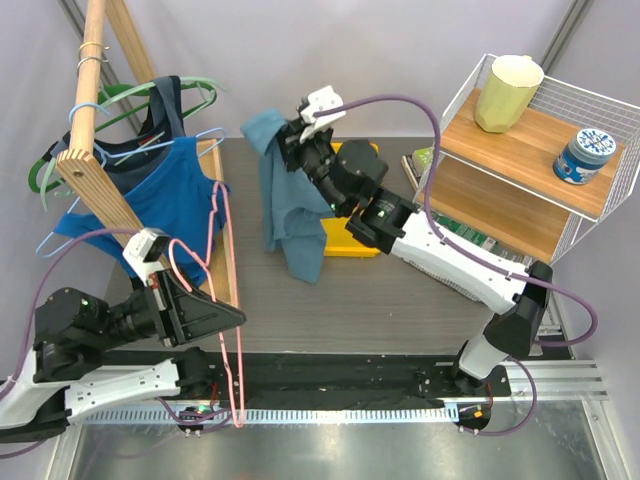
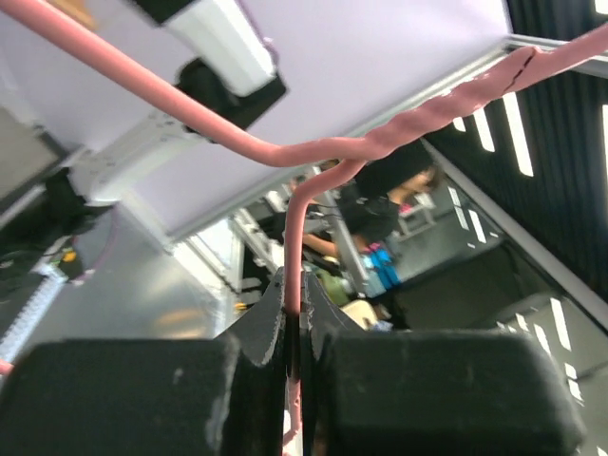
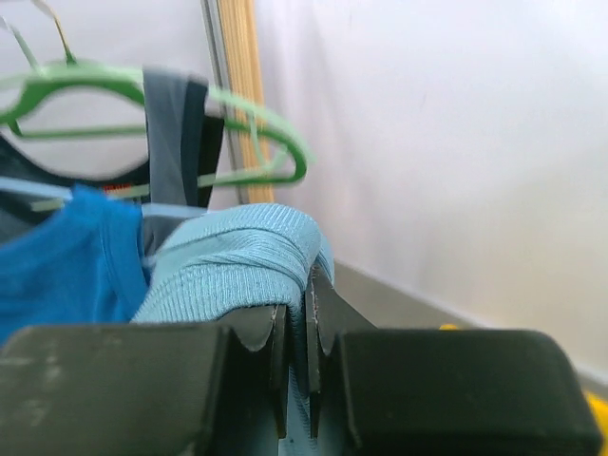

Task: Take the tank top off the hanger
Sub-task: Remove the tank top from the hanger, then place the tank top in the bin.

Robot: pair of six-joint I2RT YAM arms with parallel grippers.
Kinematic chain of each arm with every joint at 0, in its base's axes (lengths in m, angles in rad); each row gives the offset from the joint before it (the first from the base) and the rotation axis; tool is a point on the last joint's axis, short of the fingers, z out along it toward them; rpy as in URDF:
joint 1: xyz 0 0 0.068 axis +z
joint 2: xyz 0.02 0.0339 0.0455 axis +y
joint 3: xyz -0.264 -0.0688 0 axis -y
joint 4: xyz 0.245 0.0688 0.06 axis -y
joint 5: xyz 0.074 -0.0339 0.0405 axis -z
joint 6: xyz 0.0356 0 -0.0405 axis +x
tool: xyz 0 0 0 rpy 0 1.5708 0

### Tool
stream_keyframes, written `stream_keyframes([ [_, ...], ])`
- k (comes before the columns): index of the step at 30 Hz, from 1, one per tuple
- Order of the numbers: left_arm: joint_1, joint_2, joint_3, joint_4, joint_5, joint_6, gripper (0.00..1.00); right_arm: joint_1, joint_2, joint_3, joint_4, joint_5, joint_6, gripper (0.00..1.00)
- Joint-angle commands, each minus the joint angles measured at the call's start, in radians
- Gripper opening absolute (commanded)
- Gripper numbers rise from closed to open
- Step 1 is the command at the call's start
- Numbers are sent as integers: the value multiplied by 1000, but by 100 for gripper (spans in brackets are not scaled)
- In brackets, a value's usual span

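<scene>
The teal tank top (image 1: 288, 195) hangs limp from the right end effector (image 1: 292, 135), which is pinched tight on its ribbed strap, above the surface (image 1: 400, 310). That arm stretches far forward and to the left. The left end effector (image 1: 236, 318), high near the front edge, clamps the bare pink hanger (image 2: 427, 116). The wooden rack (image 1: 90, 130) crowds the left side, while the wire shelf (image 1: 520, 130) stands well apart.

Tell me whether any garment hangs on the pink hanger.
No: the pink hanger clamped in the left gripper is bare, and the teal tank top hangs from the right gripper.
</scene>
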Motion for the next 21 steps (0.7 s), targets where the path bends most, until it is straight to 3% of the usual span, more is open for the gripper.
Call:
stream_keyframes([
  [1,3,-40,87,-227,-190,97,0,2,13,259,-34,31,-161,1],
  [3,3,-51,101,-294,-249,122,0,-3,40,327,-52,19,-219,1],
  [10,3,-25,109,-326,-236,161,0,-44,136,604,-121,0,-284,1],
  [14,3,11,118,-321,-204,166,0,-101,148,587,-121,-38,-248,1],
  [21,3,34,98,-294,-200,160,0,-202,166,377,-92,-92,-184,1],
])
